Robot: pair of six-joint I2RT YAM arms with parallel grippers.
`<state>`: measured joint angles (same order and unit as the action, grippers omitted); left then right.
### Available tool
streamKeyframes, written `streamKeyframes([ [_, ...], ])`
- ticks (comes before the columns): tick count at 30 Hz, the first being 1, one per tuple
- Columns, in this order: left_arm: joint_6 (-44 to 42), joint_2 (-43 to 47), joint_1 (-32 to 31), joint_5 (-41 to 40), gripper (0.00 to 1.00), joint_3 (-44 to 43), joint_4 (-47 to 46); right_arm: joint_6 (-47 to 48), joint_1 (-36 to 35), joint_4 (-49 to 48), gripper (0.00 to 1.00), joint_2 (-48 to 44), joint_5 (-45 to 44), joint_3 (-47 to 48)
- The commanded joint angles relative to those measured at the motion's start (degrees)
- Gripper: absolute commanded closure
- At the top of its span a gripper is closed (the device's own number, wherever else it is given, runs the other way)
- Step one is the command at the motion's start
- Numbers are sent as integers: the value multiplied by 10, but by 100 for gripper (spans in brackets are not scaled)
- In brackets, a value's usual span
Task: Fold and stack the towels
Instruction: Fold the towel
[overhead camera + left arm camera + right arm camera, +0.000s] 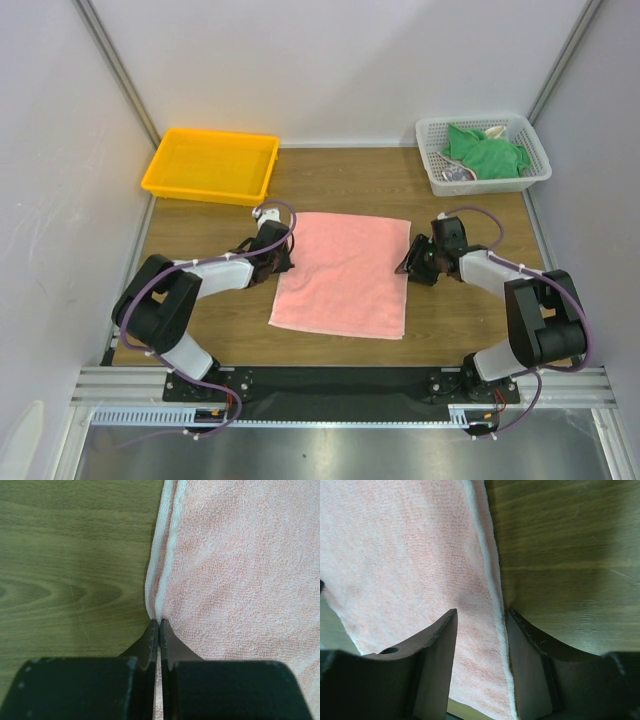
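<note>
Towel edges are where both of my grippers sit right now. The pink towel (345, 275) lies spread flat on the wooden table (470, 325), roughly midway between my two arms, its long sides running away from my bases.

My left gripper (283, 258) is at the towel's left edge, about halfway along it. From the left wrist camera I see my fingertips (149, 641) pressed together with no gap, and the pale hem is pinched between them and drawn up into a small ridge. So my left gripper is closed and gripping the pink towel by its hem.

My right gripper (408, 262) is at the opposite edge, low over the table. Its jaws stand apart. From the right wrist camera, one finger (437, 645) is over the pink cloth and the other is over bare wood, with the towel's hem running between them. I cannot tell whether either finger touches the cloth, but nothing is clamped.

The green towel (485, 155) lies crumpled in the white mesh basket (490, 184) at the far right corner of the table. A scrap of paler cloth (458, 175) shows beside it in the basket, too small for me to make out its pattern. A yellow tray (200, 189) stands at the far left corner, well apart from the pink towel
</note>
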<state>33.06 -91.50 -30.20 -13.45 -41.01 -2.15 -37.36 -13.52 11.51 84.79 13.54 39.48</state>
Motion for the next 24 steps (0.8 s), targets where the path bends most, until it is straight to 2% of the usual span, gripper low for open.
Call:
streamKeyframes([
  [1,10,-10,2,7,99,14,14,-15,-1,-28,51,4,3,-20],
  [5,9,-10,2,11,100,13,17,-16,-16,-30,63,5,-25,-23],
  [8,5,-10,2,5,100,7,36,-16,-31,-24,82,12,-46,-20],
  [10,3,-6,2,4,99,2,42,-16,-34,-22,99,12,-48,-17],
  [14,-5,24,2,1,100,-12,56,9,-33,8,100,-8,-49,16],
  [24,-40,158,1,-23,100,-79,99,67,-9,97,100,-89,-42,170],
])
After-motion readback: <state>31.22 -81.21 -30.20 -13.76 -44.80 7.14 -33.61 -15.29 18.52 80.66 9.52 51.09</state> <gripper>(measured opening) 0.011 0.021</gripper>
